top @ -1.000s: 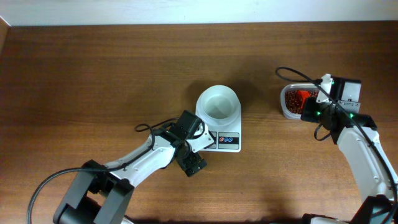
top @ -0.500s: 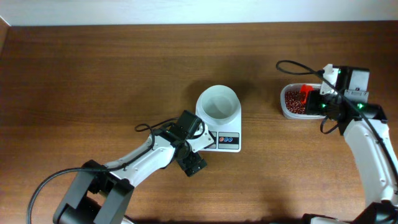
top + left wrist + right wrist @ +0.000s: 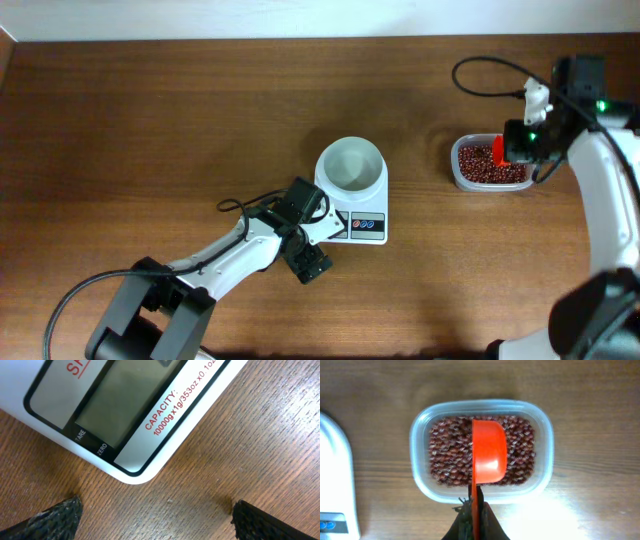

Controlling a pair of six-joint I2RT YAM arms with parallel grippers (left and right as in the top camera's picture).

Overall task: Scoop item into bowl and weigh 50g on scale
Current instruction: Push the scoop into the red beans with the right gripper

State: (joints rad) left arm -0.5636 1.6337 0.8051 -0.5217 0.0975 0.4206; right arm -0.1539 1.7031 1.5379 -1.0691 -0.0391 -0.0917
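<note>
1. Nearest my end of the table (image 3: 150, 120), the left gripper (image 3: 155, 522) sits low over the wood, its two dark fingertips (image 3: 55, 520) spread wide with nothing between them.
2. Just beyond those fingertips is the front corner of the scale (image 3: 150, 410); its grey display and the TARE and ZERO labels fill the left wrist view, though I cannot read any figure on it.
3. On the scale's platform, behind the display, stands the bowl (image 3: 350, 167), upright, its pale inside facing the overhead camera.
4. Further off to the right, well apart from the scale, lies a clear plastic container (image 3: 417, 460) holding the beans (image 3: 447, 455) in a loose layer.
5. Above that container the right gripper (image 3: 475, 515) is clamped on the handle of a red scoop (image 3: 489, 455), whose cup hangs over the middle of the beans; I cannot tell whether it touches them.
</note>
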